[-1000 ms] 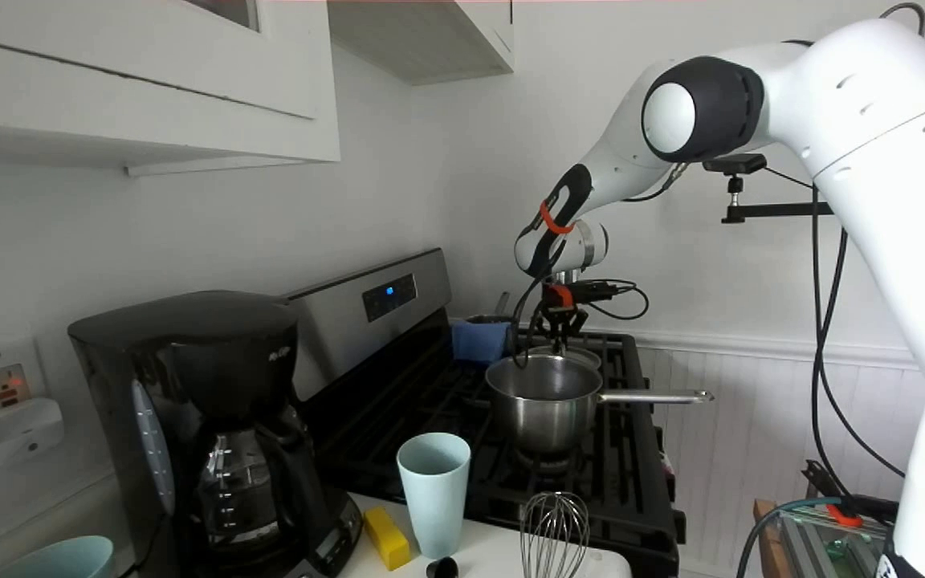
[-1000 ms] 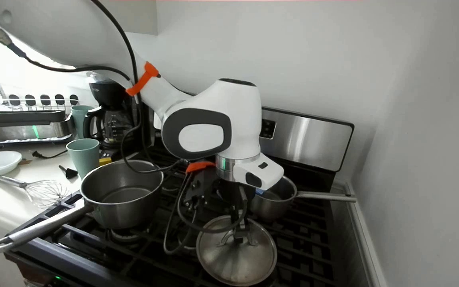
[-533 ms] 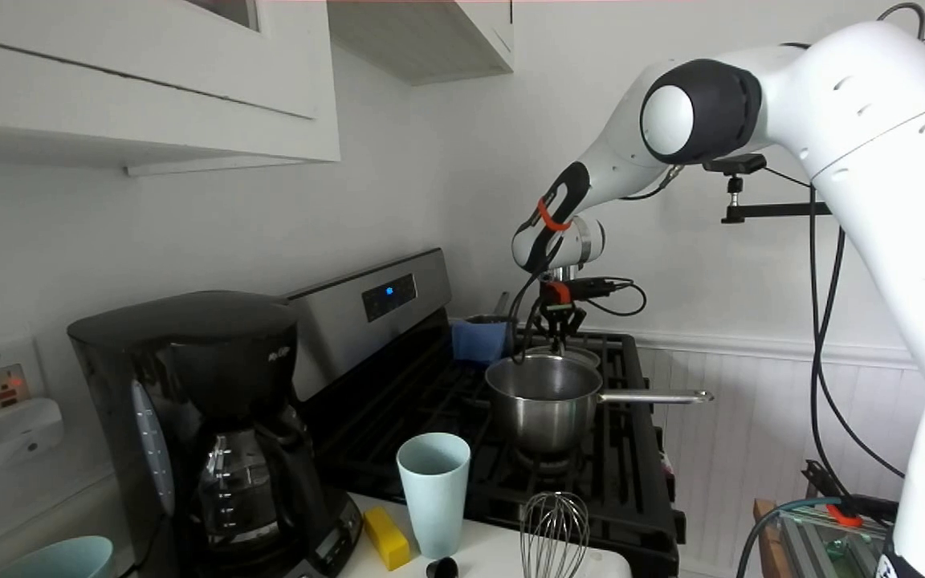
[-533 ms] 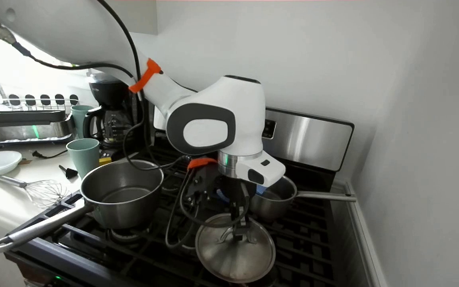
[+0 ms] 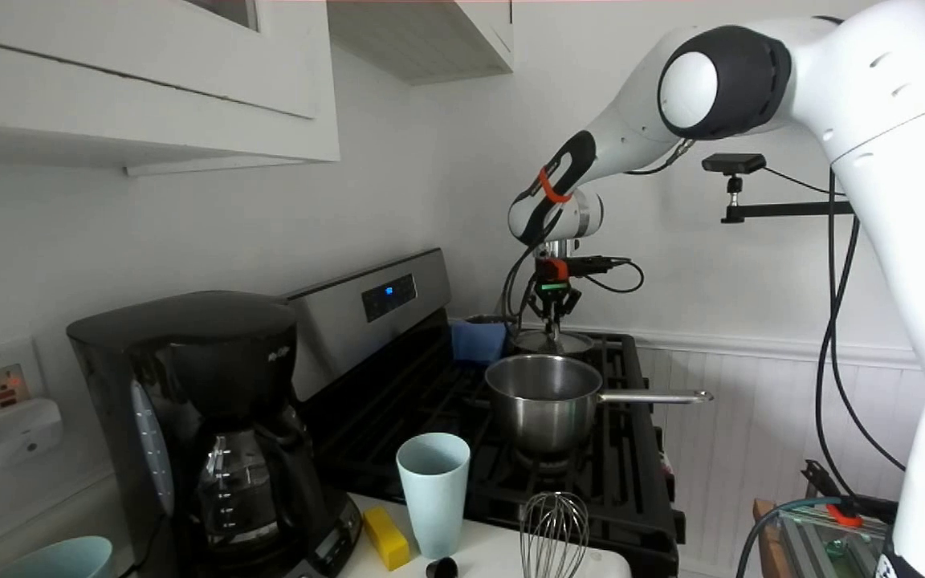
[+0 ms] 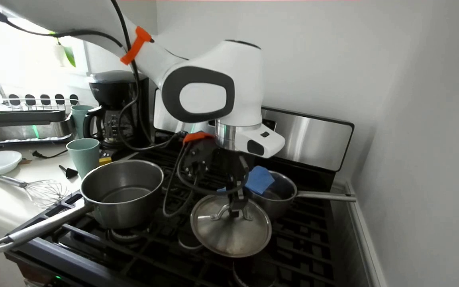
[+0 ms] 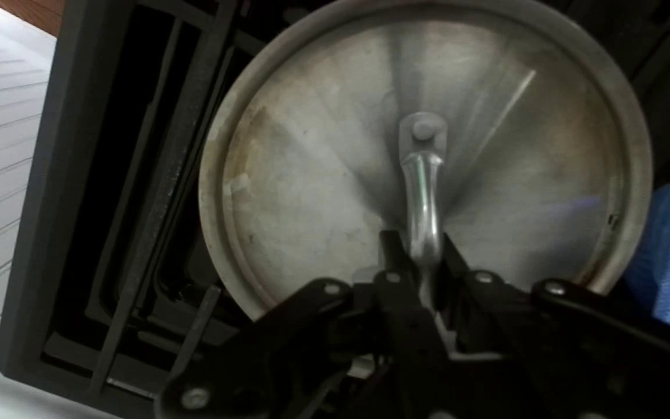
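My gripper [image 6: 235, 211] points down and is shut on the handle [image 7: 422, 198] of a round metal lid [image 6: 229, 235]. In the wrist view the fingers stand on both sides of the handle, and the lid [image 7: 312, 203] fills the middle. The lid [image 5: 552, 343] hangs above the black stove grates, slightly tilted in an exterior view. A steel saucepan [image 6: 122, 191] stands on a burner beside it; it also shows in an exterior view [image 5: 547, 417]. A smaller pot [image 6: 277, 199] with a blue cloth [image 6: 259, 180] over its rim stands behind the lid.
A black coffee maker [image 5: 213, 361], teal cup [image 5: 434, 498], yellow block [image 5: 386, 538] and whisk [image 5: 555, 534] are on the counter. The saucepan's long handle [image 6: 42, 227] reaches past the stove front. A wall [image 6: 412, 159] bounds the stove's side. Cables hang around the gripper.
My gripper and arm have moved up, mostly in the last half second. The lid has risen with them, baring a dark round burner area below. The pots have not moved.
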Robot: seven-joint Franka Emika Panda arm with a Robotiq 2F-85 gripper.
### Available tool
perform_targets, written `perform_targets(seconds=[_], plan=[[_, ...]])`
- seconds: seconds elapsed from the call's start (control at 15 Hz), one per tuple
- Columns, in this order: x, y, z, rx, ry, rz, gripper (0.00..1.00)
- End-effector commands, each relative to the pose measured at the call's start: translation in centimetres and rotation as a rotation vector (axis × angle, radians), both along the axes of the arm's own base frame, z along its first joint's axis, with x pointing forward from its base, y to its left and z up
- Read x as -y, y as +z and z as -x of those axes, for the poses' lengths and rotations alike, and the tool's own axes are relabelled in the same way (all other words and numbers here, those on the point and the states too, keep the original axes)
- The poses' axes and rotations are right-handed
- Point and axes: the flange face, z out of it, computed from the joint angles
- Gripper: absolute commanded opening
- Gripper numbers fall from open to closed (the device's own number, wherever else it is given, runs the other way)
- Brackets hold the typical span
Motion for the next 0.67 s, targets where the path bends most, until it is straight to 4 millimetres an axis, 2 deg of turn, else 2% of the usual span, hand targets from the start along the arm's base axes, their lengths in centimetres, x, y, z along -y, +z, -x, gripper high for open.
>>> perform_targets(seconds=[0.0,0.33,0.6], plan=[[-2.7,3.7,1.1,0.017,0.048,-0.057,0.04],[-7.4,7.0,2.0,0.024,0.136,-0.112,0.04],[-12.3,8.3,3.1,0.03,0.187,-0.142,0.04]])
